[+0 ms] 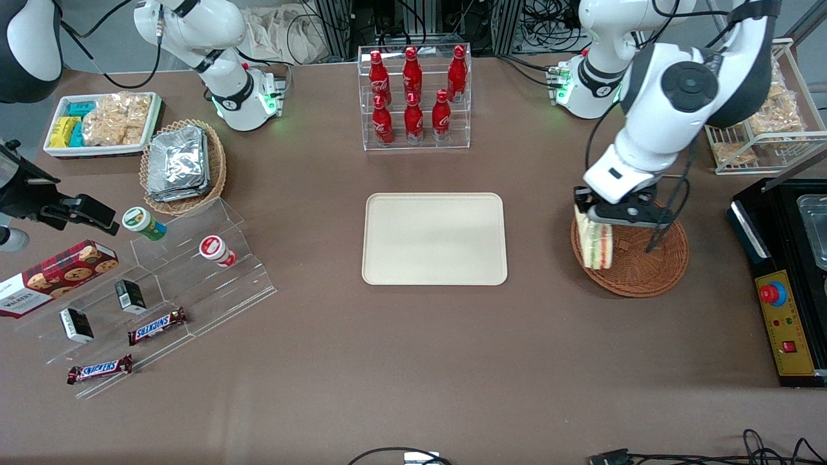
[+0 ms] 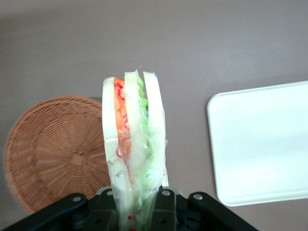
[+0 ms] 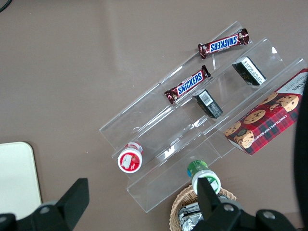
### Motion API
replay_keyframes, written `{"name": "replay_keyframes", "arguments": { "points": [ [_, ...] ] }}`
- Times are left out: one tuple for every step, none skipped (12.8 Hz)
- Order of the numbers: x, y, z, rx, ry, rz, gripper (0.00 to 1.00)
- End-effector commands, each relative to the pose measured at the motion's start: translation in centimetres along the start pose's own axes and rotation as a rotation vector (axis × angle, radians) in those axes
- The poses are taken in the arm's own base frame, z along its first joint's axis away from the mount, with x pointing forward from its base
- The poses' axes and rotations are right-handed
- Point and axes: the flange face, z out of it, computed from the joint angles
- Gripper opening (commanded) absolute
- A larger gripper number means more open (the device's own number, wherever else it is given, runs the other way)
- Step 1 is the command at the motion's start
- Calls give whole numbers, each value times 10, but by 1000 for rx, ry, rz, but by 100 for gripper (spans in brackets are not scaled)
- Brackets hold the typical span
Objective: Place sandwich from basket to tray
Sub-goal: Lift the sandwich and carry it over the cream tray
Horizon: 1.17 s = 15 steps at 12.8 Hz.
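gripper (image 1: 597,218) clamped on sandwich (image 1: 595,245), held above basket (image 1: 630,258) at rim nearest tray | sandwich hangs w/ filling edge-on, lifted clear of basket floor, bread slices pinched betw. fingers | tray (image 1: 434,239) bare, flat on table (image 1: 413,361), apart from basket twd parked arm's end

We see a reddish-brown woven basket (image 1: 639,265), a plain cream tray (image 1: 434,239), and pale sandwich (image 1: 596,247) bread layered red, orange, green.
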Motion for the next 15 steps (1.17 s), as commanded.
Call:
{"name": "replay_keyframes", "arguments": {
  "points": [
    [3,37,-3,-10,-4,67,21],
    [-1,57,-1,-18,-6,82,20],
    [-4,74,5,-26,-9,66,20],
    [-6,89,18,-36,-10,41,20],
    [-8,107,28,-51,-8,31,20],
    [-11,121,41,-65,-17,11,20],
    [-14,129,50,-49,-20,14,20],
    [-18,138,60,-29,-21,18,20],
    [-17,141,73,-44,-23,-12,20],
    [-19,153,84,-62,-25,0,20],
    [-22,163,93,-70,-34,7,20],
    [-24,168,100,-57,-34,2,20],
    [-26,174,111,-42,-34,1,20],
    [-27,182,123,-42,-38,0,20],
    [-26,187,136,-33,-46,-3,20]
  ]
}}
